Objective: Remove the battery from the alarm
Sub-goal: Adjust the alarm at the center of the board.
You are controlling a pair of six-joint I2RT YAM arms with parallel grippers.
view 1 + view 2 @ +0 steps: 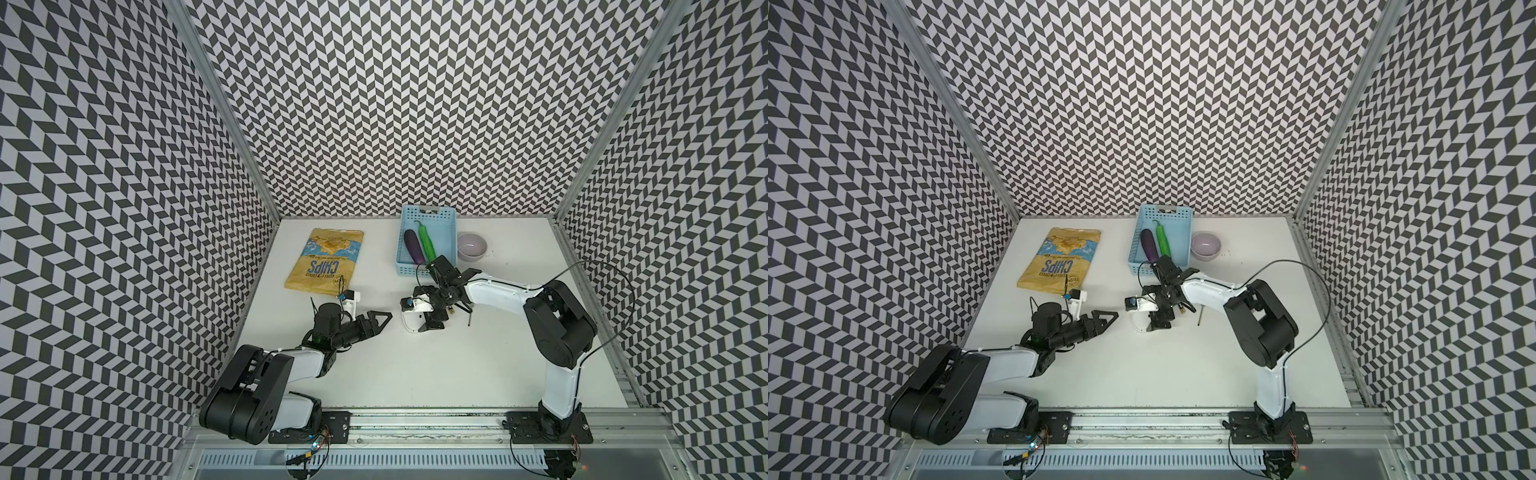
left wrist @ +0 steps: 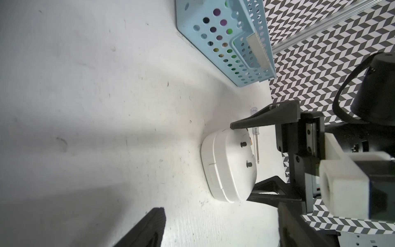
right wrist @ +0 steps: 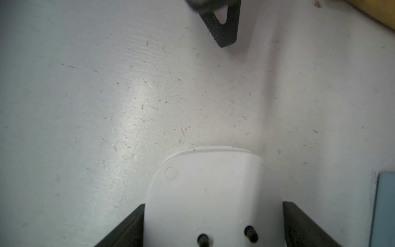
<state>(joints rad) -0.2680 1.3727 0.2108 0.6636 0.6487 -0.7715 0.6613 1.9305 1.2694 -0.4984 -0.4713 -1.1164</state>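
2 robot arms work over a white worktop inside a booth walled in black-and-white chevrons. The right pincer reaches down over the alarm. Its jaws are set wide and closed against 2 opposite sides of the white case, as the right wrist view shows. The alarm lies flat near the middle of the worktop, plain white back upward, with 2 small dark knobs standing out of that back. The battery cannot be made out in any view.

The left pincer hangs near the alarm, on the side toward the chips bag. It points at the clock but is apart from it, and its jaws stand wide with nothing between them. A thin screwdriver lies on the worktop just beside the alarm, on the side away from the left pincer.

Toward the back wall, a pale blue perforated basket holds 1 purple aubergine and 1 green chilli, lying side by side. A lilac bowl stands just beside the basket, on the side away from the yellow chips bag. The bag lies flat on the left arm's side of the worktop in both top views.
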